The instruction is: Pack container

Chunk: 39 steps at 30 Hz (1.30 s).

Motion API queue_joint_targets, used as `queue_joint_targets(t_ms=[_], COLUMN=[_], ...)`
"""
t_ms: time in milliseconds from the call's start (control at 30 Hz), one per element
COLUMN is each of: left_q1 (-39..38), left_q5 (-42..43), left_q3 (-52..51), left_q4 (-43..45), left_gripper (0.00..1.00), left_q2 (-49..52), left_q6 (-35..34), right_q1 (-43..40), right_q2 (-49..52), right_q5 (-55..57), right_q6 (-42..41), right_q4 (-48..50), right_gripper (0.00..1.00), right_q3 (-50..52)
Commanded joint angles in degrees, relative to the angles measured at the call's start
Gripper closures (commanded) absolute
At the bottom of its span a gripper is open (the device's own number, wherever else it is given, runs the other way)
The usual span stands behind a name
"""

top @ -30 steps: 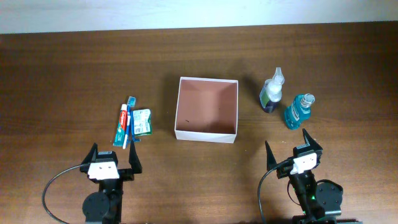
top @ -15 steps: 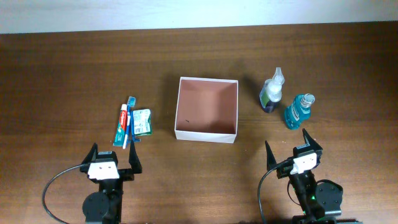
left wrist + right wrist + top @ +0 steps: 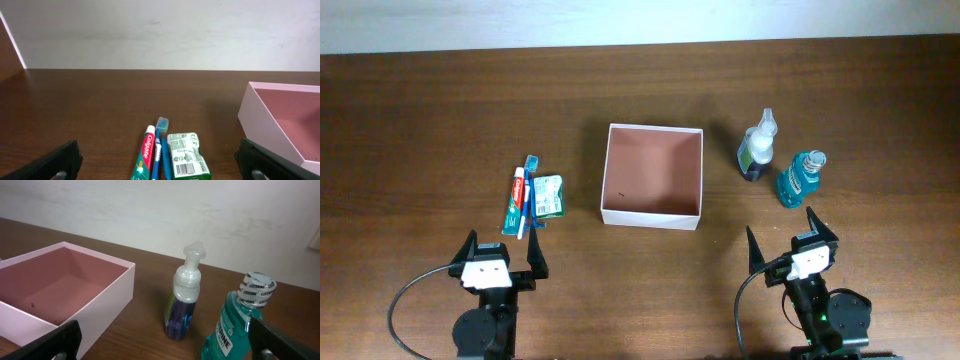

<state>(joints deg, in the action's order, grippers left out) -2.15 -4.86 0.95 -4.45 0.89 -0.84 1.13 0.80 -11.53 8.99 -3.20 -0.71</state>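
Observation:
The container (image 3: 653, 215), a square shallow box with white walls and a pinkish-brown inside, stands empty at the table's middle; it also shows in the left wrist view (image 3: 260, 107) and the right wrist view (image 3: 107, 292). Left of it lie a toothpaste tube (image 3: 517, 201), a blue toothbrush (image 3: 528, 192) and a green packet (image 3: 549, 195). Right of it stand a pump bottle (image 3: 758, 146) and a teal mouthwash bottle (image 3: 801, 179). My left gripper (image 3: 501, 255) is open and empty, near the front edge below the toothpaste. My right gripper (image 3: 788, 243) is open and empty, below the bottles.
The brown wooden table (image 3: 440, 120) ends at a white wall along the back. In the left wrist view the toothpaste tube (image 3: 145, 155), the toothbrush (image 3: 158, 145) and the packet (image 3: 186, 155) lie straight ahead between the fingers. The pump bottle (image 3: 185, 300) and mouthwash (image 3: 235, 327) stand ahead of the right gripper.

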Motion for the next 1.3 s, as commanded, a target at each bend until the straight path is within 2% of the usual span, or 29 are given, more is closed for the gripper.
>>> queue_joint_targets(t_ms=[0,1033,1133,1267], left_q1=[0.31,0.31,0.28,0.31], left_q5=[0.79,0.90,5.68,16.59], left_q3=[-0.44,-0.44,-0.37,-0.37], left_q4=[0.13,0.17,-0.31,1.09], left_gripper=[0.01,0.01,0.01,0.01], left_q2=[-0.48,-0.48,-0.42,0.11], left_q6=[1.11,1.09,1.05,0.46], right_q1=[-0.50,-0.50,-0.50,-0.50], right_q2=[-0.28,-0.28,-0.28,-0.28], right_q5=[0.13,0.13,0.13,0.13], right_q6=[-0.22,-0.22,-0.22,-0.22], right_q4=[-0.09,-0.07,-0.09,-0.09], right_gripper=[0.02,0.02,0.02,0.02], right_q3=[0.39,0.39,0.39,0.39])
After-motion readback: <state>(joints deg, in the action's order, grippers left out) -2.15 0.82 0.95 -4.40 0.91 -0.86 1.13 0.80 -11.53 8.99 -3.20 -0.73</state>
